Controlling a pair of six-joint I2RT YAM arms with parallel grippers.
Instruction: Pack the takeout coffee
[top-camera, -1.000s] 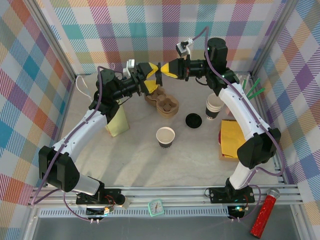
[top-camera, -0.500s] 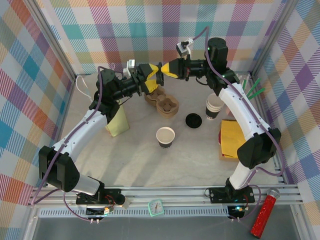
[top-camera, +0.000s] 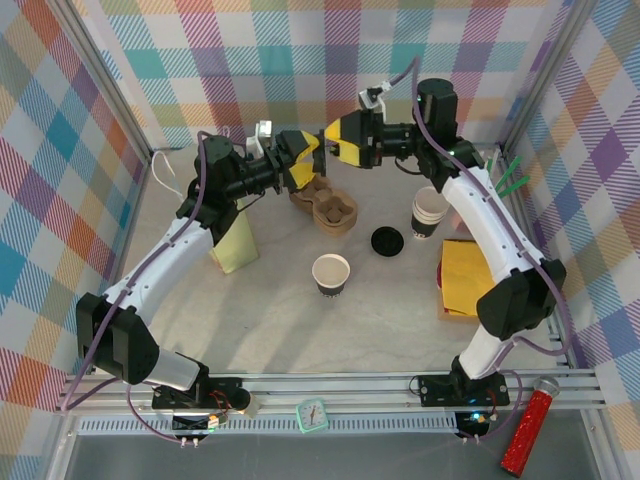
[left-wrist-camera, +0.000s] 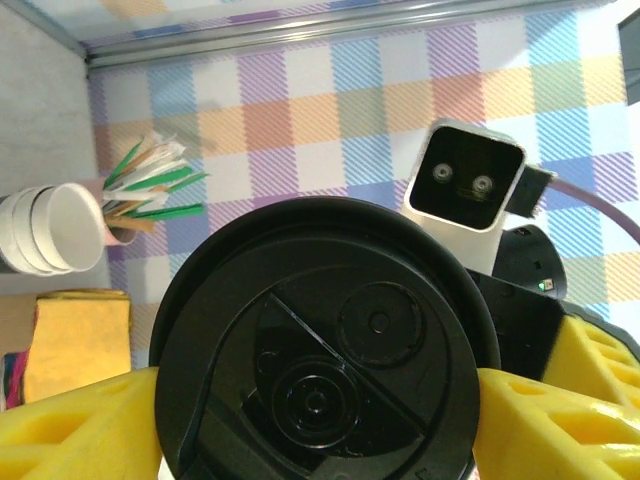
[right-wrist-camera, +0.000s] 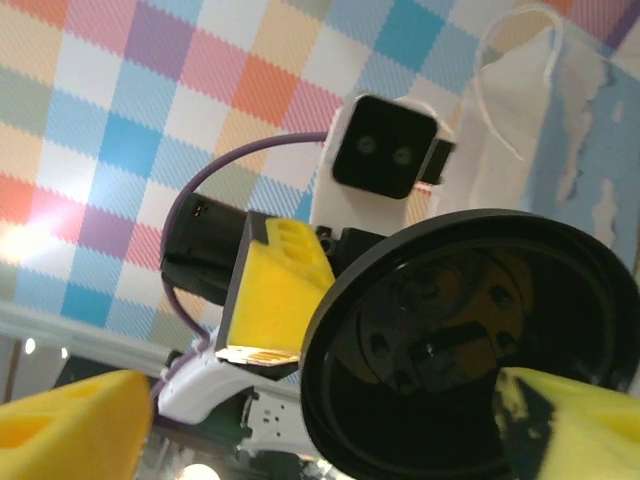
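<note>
Both arms stretched back, tips nearly meeting; left gripper pinches a black lid, right gripper gapes wide.

I am inspecting the pale, marbled table below my arms. A lidless paper cup is standing upright near its middle, and a loose black lid is lying flat just beyond it to the right, apart from it. A stack of cream cups is standing further right. A brown cardboard carrier is sitting toward the back. A yellow-green pouch is resting on the left side, and a yellow pile is lying along the right edge.
</note>
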